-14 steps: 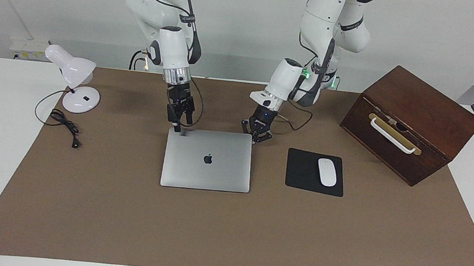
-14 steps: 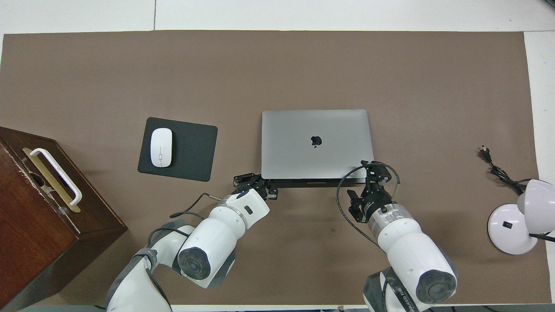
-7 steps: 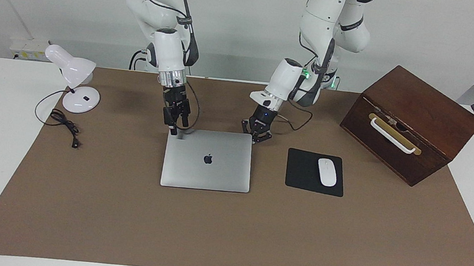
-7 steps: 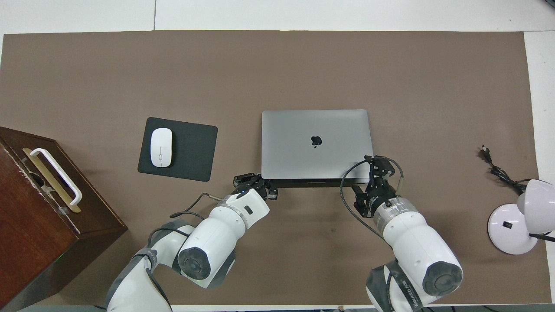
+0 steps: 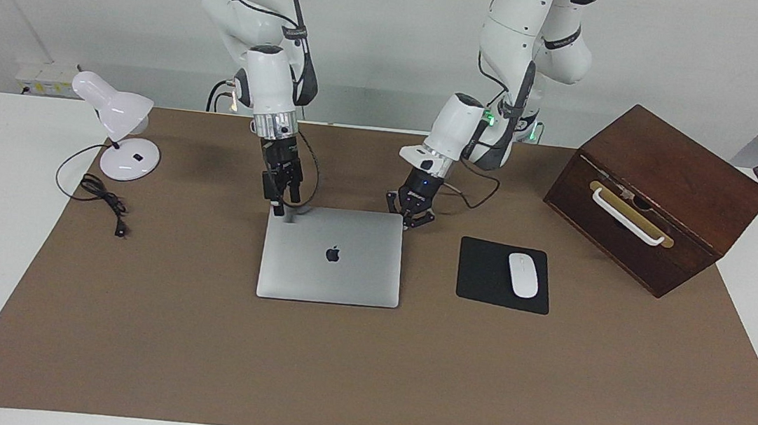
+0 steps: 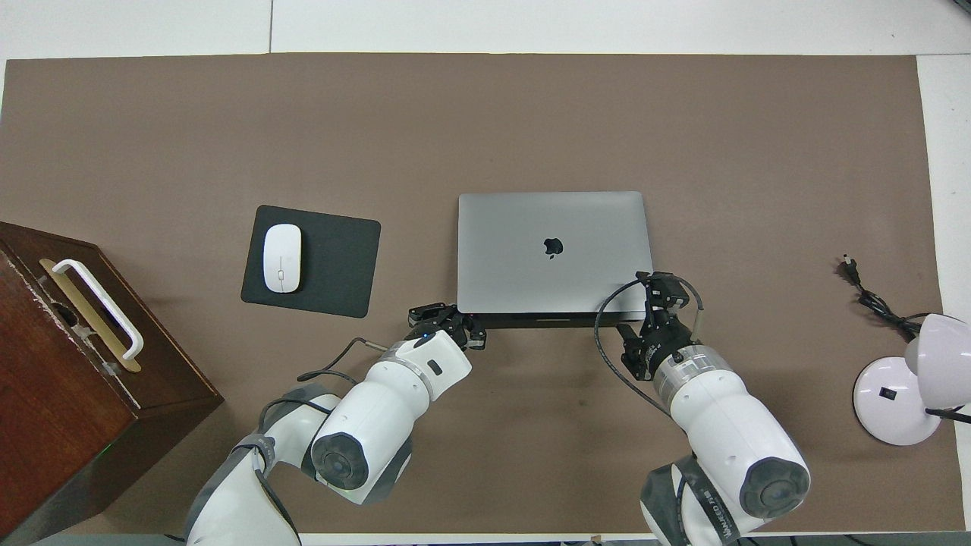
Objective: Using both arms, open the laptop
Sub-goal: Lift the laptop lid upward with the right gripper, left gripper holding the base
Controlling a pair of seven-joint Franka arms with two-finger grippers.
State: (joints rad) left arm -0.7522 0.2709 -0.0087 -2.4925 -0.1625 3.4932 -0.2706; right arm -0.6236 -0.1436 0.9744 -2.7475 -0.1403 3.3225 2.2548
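The laptop [image 5: 331,255] lies partly open, mid-mat beside the mouse pad [image 5: 503,275]. Left gripper [image 5: 411,217] sits low with fingers spread at one robot-side corner, apparently touching it; right gripper [image 5: 279,203] hangs over the other corner (finger gap: can't tell).

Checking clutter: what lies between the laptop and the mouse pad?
Only bare brown mat between laptop and mouse pad, clearest in the overhead view.

I see the laptop [image 5: 331,255] [image 6: 554,252] — thin, silver-grey, dark logo centred on its lid — lying partly open on the brown mat [image 5: 197,334], mid-table.
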